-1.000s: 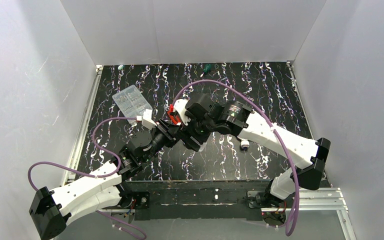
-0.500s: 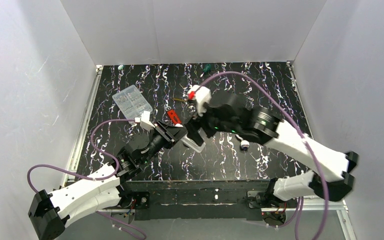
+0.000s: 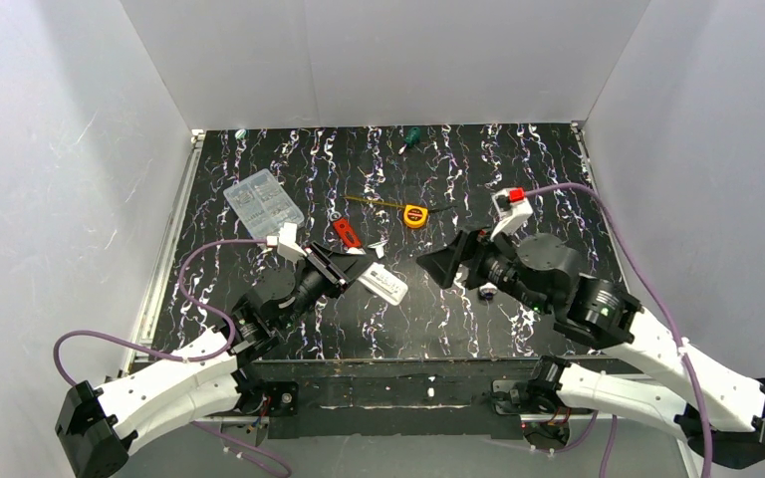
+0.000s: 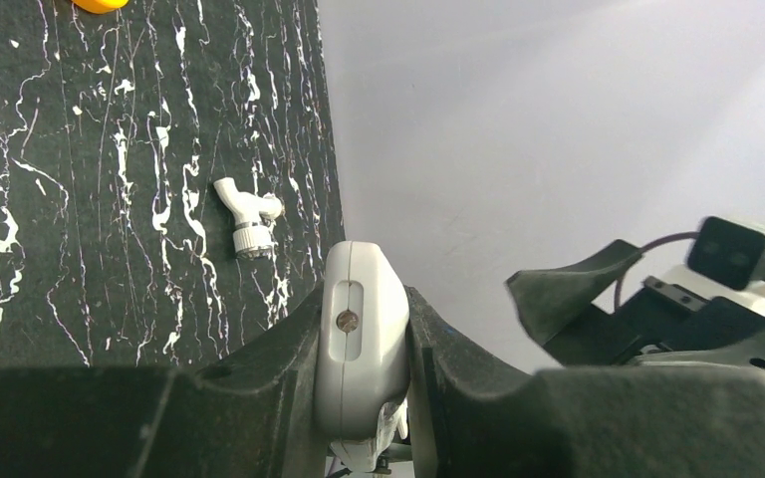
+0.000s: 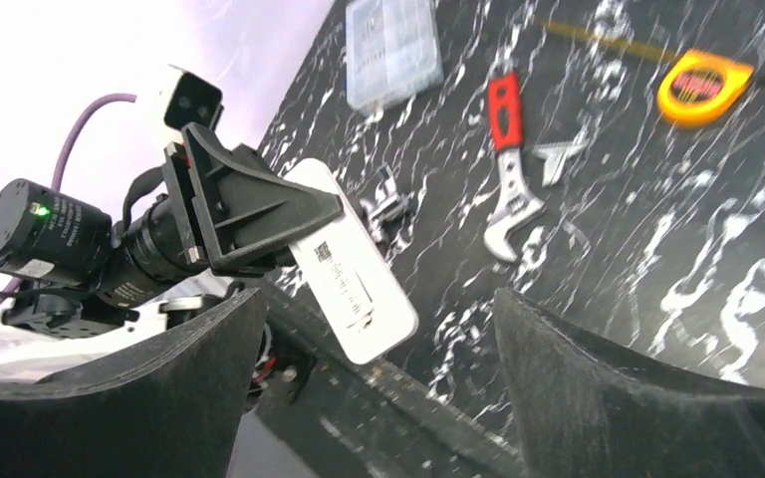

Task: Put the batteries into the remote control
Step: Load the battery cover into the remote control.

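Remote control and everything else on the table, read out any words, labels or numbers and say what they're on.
On the remote control: dark printed markings, too blurred to read.
On the tape measure: dark face label, too blurred to read.
Nothing else bears readable text.

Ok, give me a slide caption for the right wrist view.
Left fingers clamp the white remote control; open right fingers frame it, wrench and tape measure behind.

I'm seeing the remote control (image 3: 385,284) sticking out right of the left gripper (image 3: 349,267), with the right gripper (image 3: 446,265) sitting further right, apart. Wrench (image 3: 347,233) lying behind them, tape measure (image 3: 415,216) to its right, compartment box (image 3: 263,202) back-left.
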